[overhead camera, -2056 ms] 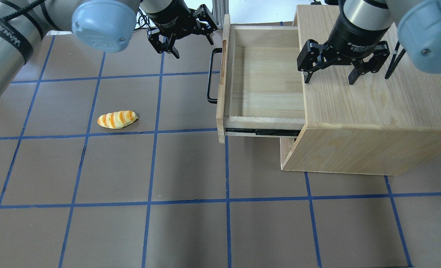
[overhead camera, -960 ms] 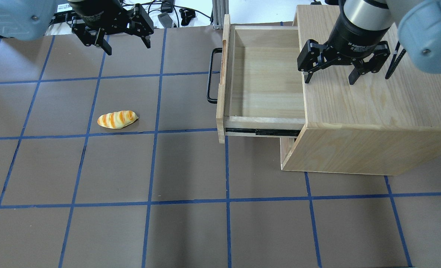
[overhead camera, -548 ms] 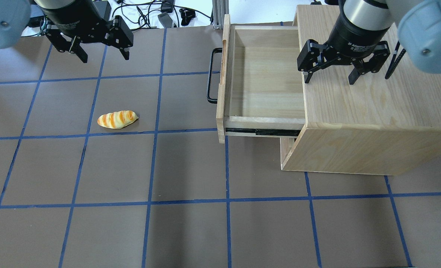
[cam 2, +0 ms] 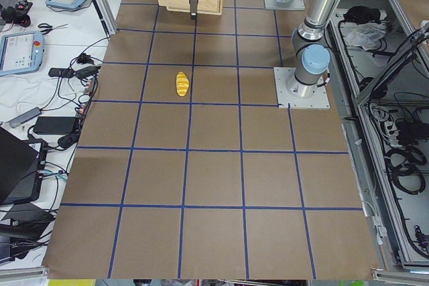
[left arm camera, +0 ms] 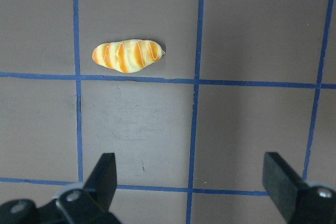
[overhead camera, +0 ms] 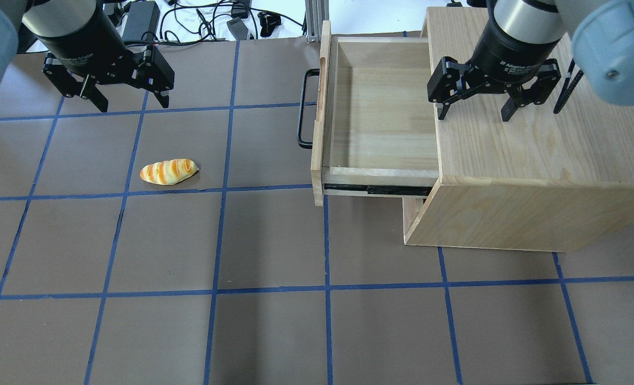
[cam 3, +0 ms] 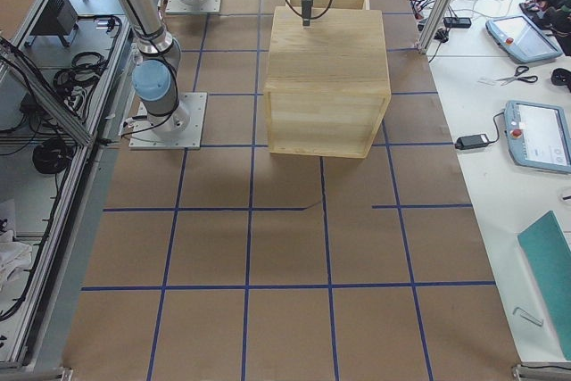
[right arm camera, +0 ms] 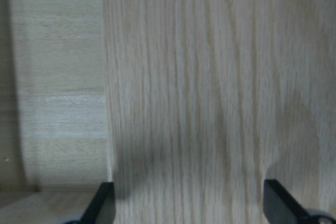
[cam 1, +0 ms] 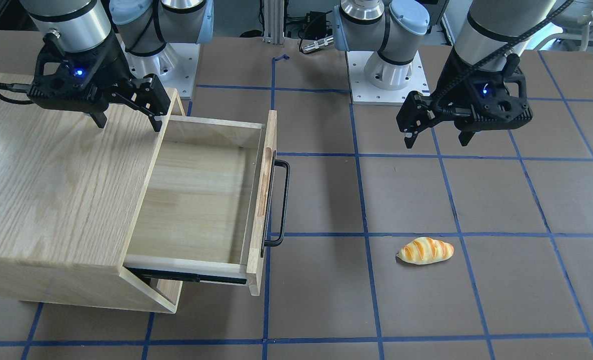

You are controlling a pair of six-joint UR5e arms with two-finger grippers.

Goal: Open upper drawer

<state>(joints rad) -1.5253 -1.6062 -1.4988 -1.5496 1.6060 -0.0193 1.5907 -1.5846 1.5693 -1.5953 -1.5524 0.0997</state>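
Note:
The upper drawer (overhead camera: 381, 117) stands pulled far out of the oak box (overhead camera: 525, 149), empty inside, its black bar handle (overhead camera: 304, 109) facing left. It also shows in the front view (cam 1: 196, 200), with its handle (cam 1: 280, 202). My left gripper (overhead camera: 127, 104) is open and empty, hovering above the table far left of the drawer; it also shows in the front view (cam 1: 436, 140). My right gripper (overhead camera: 474, 113) is open and empty just above the box top near the drawer's mouth; it also shows in the front view (cam 1: 126, 122).
A striped bread roll (overhead camera: 168, 171) lies on the brown mat in front of my left gripper, left of the drawer; it also shows in the left wrist view (left arm camera: 128, 55). Cables and a metal post (overhead camera: 314, 18) sit at the table's far edge.
My left gripper has moved left and slightly nearer, away from the drawer handle, staying open. The drawer, the right arm and the roll have not moved.

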